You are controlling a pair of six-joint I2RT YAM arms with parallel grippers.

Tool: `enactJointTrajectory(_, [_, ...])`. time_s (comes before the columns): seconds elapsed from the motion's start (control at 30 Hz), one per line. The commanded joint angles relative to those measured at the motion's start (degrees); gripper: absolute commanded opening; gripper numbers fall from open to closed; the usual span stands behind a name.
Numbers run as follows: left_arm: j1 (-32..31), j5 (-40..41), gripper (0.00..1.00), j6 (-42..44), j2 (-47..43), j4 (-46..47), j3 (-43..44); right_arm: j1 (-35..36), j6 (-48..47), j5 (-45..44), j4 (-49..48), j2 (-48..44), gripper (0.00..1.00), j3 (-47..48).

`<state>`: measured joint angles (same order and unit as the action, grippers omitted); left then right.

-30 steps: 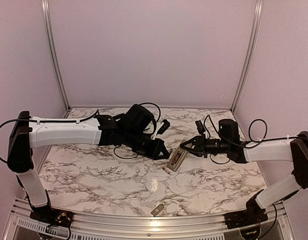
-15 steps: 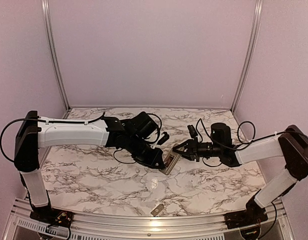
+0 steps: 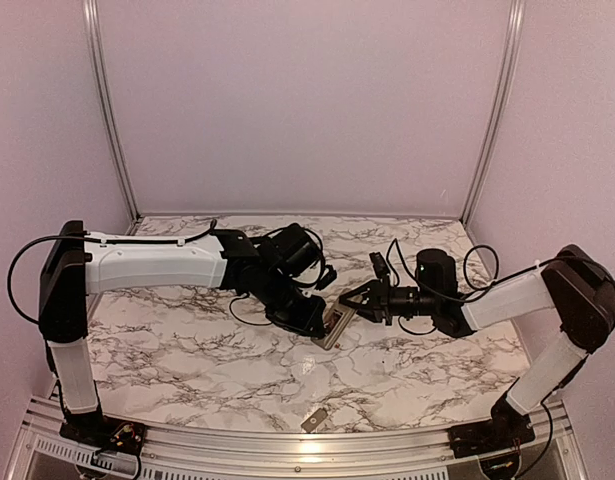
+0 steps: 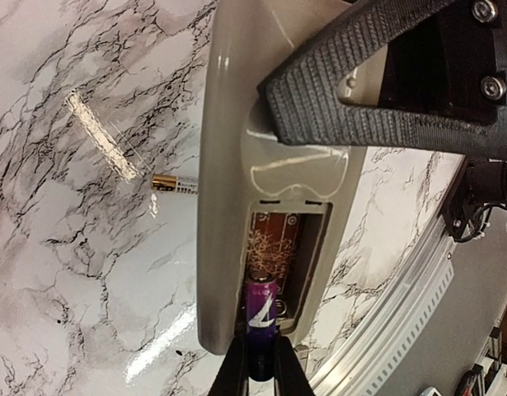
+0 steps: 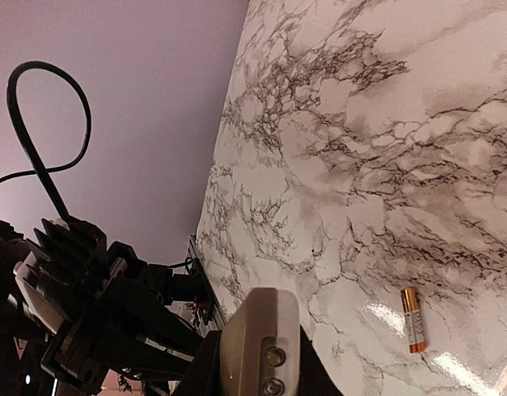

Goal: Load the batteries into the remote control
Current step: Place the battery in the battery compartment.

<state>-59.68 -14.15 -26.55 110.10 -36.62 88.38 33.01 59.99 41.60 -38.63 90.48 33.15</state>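
Alignment of cell to bay is the governing relation. The battery (image 4: 263,312) is pinched between the nearly closed fingers of the left tool (image 4: 261,373), and its front end is placed inside the near end of the recess (image 4: 288,247) in the grey-beige back of the remote control (image 4: 228,165). Its long axis is set along the recess, parallel to the handset's length, so the remaining travel is judged to be straight ahead from the left tool. The remote control is held above the table (image 4: 63,272) by the right tool (image 3: 363,299), which is clamped narrowly on the end away from the left tool. Full seating of the cell cannot be confirmed; it appears incomplete. A second battery (image 4: 174,183) is noted lying loose on the table.
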Motion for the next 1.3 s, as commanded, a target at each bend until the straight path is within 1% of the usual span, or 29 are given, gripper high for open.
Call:
enactJointTrajectory(0.0, [-0.09,4.14,0.00,0.45,2.49,-3.34,2.07,1.71,3.25,2.23,-6.63,0.46,0.00,0.69])
enactJointTrajectory(0.37, [0.27,7.30,0.00,0.75,4.45,-5.48,5.14,1.97,7.24,3.99,-12.15,2.43,0.00,-0.07])
enactJointTrajectory(0.57, [0.27,7.54,0.00,1.27,5.48,-6.14,6.47,2.05,9.10,4.85,-15.19,3.74,0.00,-0.49])
enactJointTrajectory(0.8, [0.35,9.02,0.04,1.54,6.47,-7.98,7.61,2.08,9.09,4.86,-15.02,3.71,0.00,-0.36])
enactJointTrajectory(1.07, [0.35,7.82,0.02,1.94,5.92,-9.69,6.80,2.06,7.09,3.24,-12.49,2.97,0.00,-0.04])
enactJointTrajectory(1.27, [0.35,8.34,0.05,1.73,6.46,-11.38,6.66,2.05,7.30,3.13,-12.44,2.73,0.00,-0.18])
